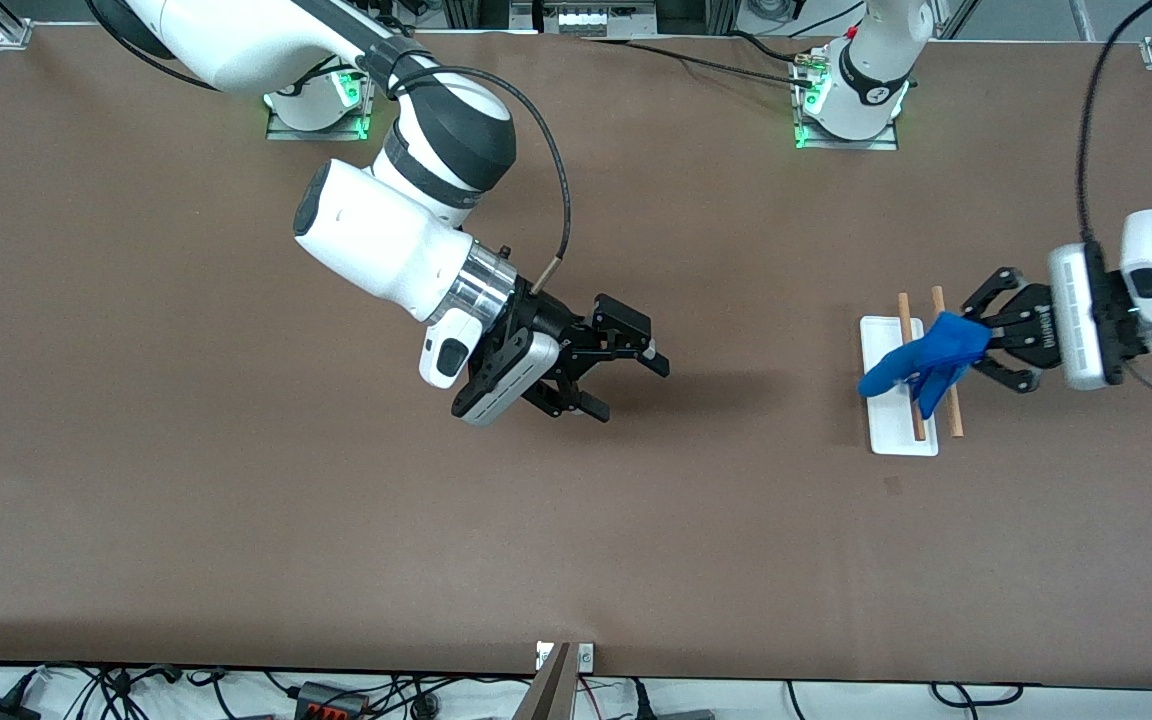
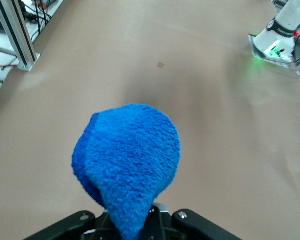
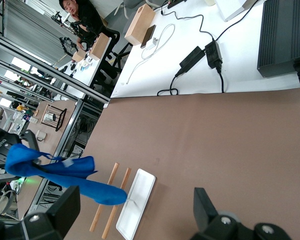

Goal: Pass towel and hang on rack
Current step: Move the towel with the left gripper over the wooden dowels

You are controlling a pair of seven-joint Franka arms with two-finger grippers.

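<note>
The bright blue towel [image 1: 921,362] hangs bunched from my left gripper [image 1: 986,338], which is shut on it just above the rack [image 1: 891,425]. The rack is a white plate with two wooden dowel bars [image 1: 948,395], at the left arm's end of the table, and the cloth droops in the air above the bars. In the left wrist view the towel [image 2: 127,160] fills the middle above my left gripper [image 2: 140,222] and hides the rack. My right gripper [image 1: 631,388] hovers open and empty over mid-table. Past its fingers [image 3: 60,210], the right wrist view shows the towel [image 3: 55,172] and the rack [image 3: 135,202].
The brown table [image 1: 336,520] is bare apart from a small dark mark [image 1: 893,485] near the rack. An arm base with a green light [image 2: 277,42] shows in the left wrist view. Cables and power supplies [image 3: 210,52] lie off the table edge.
</note>
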